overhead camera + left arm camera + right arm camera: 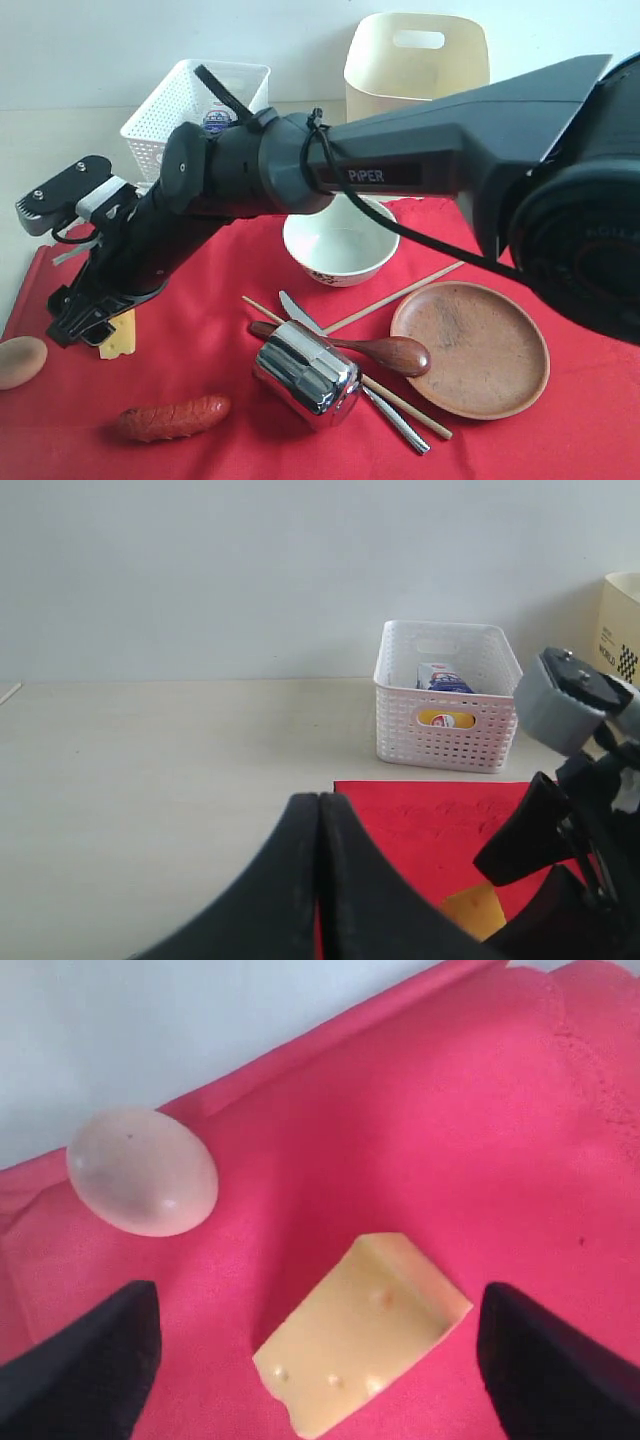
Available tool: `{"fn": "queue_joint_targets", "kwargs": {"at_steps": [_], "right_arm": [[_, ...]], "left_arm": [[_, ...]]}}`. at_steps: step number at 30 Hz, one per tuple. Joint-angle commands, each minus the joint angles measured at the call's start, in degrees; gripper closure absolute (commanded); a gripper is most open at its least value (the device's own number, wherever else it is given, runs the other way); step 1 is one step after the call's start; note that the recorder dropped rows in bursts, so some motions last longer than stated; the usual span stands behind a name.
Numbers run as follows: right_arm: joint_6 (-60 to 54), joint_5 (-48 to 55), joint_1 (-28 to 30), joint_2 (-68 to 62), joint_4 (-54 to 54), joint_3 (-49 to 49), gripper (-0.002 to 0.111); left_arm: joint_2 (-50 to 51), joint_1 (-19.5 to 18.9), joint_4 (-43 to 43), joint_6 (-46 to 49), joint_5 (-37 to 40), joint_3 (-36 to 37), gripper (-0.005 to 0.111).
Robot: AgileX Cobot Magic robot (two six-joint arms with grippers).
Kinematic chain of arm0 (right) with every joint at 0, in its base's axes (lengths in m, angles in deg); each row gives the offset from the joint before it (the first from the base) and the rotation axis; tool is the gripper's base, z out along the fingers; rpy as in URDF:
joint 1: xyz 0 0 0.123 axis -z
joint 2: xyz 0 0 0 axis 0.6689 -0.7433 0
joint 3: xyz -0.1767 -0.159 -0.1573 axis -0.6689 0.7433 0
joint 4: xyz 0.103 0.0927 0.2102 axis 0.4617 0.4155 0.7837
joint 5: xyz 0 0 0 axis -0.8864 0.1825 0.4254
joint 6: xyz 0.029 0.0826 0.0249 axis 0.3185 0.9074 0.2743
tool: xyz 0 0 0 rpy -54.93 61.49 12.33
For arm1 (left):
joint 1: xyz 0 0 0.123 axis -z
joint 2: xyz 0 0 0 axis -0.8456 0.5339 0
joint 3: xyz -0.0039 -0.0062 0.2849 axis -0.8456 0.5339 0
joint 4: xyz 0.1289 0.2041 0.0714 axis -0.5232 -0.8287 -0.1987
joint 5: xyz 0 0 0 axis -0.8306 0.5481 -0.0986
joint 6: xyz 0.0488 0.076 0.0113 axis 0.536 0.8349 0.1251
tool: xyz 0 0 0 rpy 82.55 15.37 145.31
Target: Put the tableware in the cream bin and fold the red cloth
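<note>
Well above the table, the left gripper (pixel 318 870) is clenched, its fingers pressed together on nothing. By the left edge of the red cloth is the right gripper (pixel 315 1305), on an arm reaching across from the right. It is fully released, with its jaws wide apart on either side of the cheese wedge (pixel 360 1345). Cloth shows in both gaps and nothing is grasped. An egg (pixel 140 1170) lies near the cheese, not touching it.

Containers:
- **White lattice basket (pixel 165 115):** it stands on the surface (pixel 150 750) behind the cloth's left part. It holds a blue-and-white carton (pixel 441 677) and a yellow item (pixel 445 718).
- **Pale bowl (pixel 340 255):** it sits upright on the cloth at centre.
- **Steel cup (pixel 305 378):** it lies on its side in front of the bowl. The wooden spoon (pixel 390 352), knife (pixel 400 425) and chopsticks (pixel 400 292) cross beside it.
- **Cream bin (pixel 415 70):** it stands behind the cloth, right of the basket. Its inside cannot be seen.
- **Brown plate (pixel 485 350):** it lies on the cloth, farthest right, with the spoon's head at its rim.
</note>
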Motion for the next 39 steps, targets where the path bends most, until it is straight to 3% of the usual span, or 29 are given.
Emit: {"fn": "queue_joint_targets", "kwargs": {"at_steps": [1,16,19,20,26,31,39], "right_arm": [[-0.5,-2.5,-0.2,-1.4,-0.1,-0.3,0.027],[-2.1,-4.4,-0.2,-3.8,-0.1,-0.3,0.032],[-2.1,-4.4,-0.2,-3.8,-0.1,-0.3,0.044],[-2.1,-4.4,-0.2,-3.8,-0.1,-0.3,0.054],[-2.1,-4.4,-0.2,-3.8,-0.1,-0.3,0.086],[-1.9,-4.4,-0.2,-3.8,-0.1,-0.3,0.105],[-1.5,-4.0,-0.2,-2.4,-0.1,-0.3,0.108]], "left_arm": [[-0.4,0.0,-0.1,0.2,-0.1,0.2,0.107],[-0.4,0.0,-0.1,0.2,-0.1,0.2,0.107],[-0.4,0.0,-0.1,0.2,-0.1,0.2,0.107],[-0.4,0.0,-0.1,0.2,-0.1,0.2,0.107],[-0.4,0.0,-0.1,0.2,-0.1,0.2,0.107],[-0.4,0.0,-0.1,0.2,-0.1,0.2,0.107],[-0.4,0.0,-0.1,0.2,-0.1,0.2,0.107]]}}
